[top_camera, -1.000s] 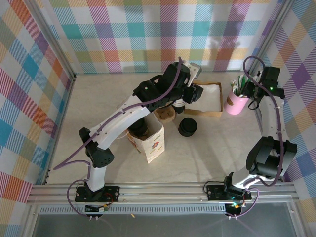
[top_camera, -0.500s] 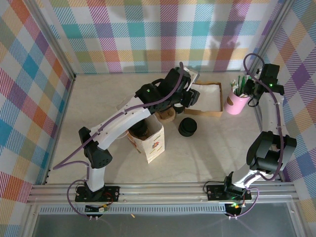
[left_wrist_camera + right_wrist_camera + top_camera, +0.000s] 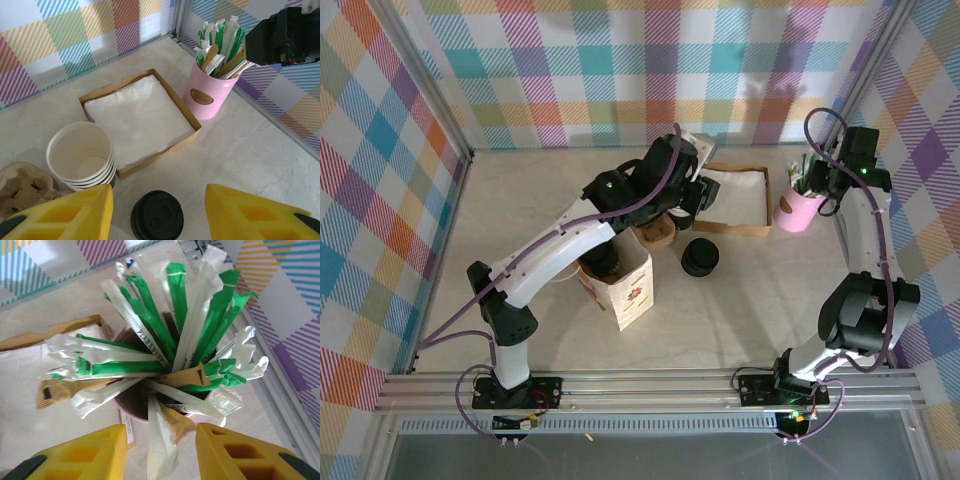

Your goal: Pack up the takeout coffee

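The takeout coffee (image 3: pixel 605 263) appears to be tucked upright in the mouth of the paper bag (image 3: pixel 625 295), with the extras not yet added.
Just beyond the bag, the left claw (image 3: pixel 157 215) hangs empty, fingers well apart, over the loose black lids (image 3: pixel 150 222) and faces the napkin tray (image 3: pixel 160 156) (probably its next stop). Far to the bag's right, the right claw (image 3: pixel 160 455) is parted astride a white-wrapped stick in the pink pot (image 3: pixel 798 212), likely lining up a pick.

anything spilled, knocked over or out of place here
Nothing is spilled or knocked over. The one untidy spot is the pink cup at the far right: its wrapped straws and sticks splay in every direction, some drooping over the rim. The napkins lie flat and the stacked paper cups stand upright.
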You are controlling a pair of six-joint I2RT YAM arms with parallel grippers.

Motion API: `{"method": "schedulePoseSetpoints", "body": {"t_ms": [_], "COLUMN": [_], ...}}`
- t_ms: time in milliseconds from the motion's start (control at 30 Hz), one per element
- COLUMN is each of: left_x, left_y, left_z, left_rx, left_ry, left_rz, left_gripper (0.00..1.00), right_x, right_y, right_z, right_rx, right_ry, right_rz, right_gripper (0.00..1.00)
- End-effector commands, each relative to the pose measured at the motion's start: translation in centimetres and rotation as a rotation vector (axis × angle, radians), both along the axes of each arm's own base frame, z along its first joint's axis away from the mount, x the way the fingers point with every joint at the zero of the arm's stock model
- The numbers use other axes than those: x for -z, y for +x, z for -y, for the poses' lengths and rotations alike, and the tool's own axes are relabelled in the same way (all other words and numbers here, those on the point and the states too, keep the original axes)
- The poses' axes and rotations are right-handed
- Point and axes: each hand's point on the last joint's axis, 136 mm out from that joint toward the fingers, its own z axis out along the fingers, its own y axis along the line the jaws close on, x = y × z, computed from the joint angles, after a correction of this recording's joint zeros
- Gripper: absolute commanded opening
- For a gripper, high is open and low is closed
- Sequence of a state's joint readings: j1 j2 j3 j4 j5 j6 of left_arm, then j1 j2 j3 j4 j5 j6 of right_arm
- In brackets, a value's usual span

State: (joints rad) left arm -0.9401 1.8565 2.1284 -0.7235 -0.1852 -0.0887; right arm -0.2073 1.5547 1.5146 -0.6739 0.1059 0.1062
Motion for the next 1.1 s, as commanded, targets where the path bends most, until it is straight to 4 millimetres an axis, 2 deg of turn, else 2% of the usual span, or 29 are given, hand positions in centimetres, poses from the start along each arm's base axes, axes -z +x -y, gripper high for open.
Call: {"method": "schedulePoseSetpoints", "body": {"t_ms": [0,133,600,800,1067], "left_x": [-1.7,-1.7,-1.9,-2.0,-2.1], "left_y": [-0.4,-0.4,-0.3,-0.2,-0.3], "left_z": [-0.5,-0.7,-1.5,-1.6,-1.6], "left_rx": [-0.01,-0.018,-0.041,-0.05,-0.049], "left_ry": [-0.037,-0.037,-0.026,-0.029,-0.028], "left_rz": [0.029,0.029,0.042,0.047,0.051], "left_gripper": [0.51,0.51,0.51,0.52,0.52], "right_x": [-2.3,-2.4,1.0,0.8,0.3], "right_y": [-0.6,-0.6,-0.1,-0.3,-1.1], "right_z": [-0.2,-0.4,-0.1,0.2,0.7], "right_rx": [-0.014,-0.018,0.025,0.041,0.061], "right_ry": [-0.068,-0.07,-0.024,-0.035,-0.067], "right_rz": [0.055,0.057,-0.032,-0.032,-0.024], "right_gripper": [0.43,0.44,0.42,0.47,0.49]}}
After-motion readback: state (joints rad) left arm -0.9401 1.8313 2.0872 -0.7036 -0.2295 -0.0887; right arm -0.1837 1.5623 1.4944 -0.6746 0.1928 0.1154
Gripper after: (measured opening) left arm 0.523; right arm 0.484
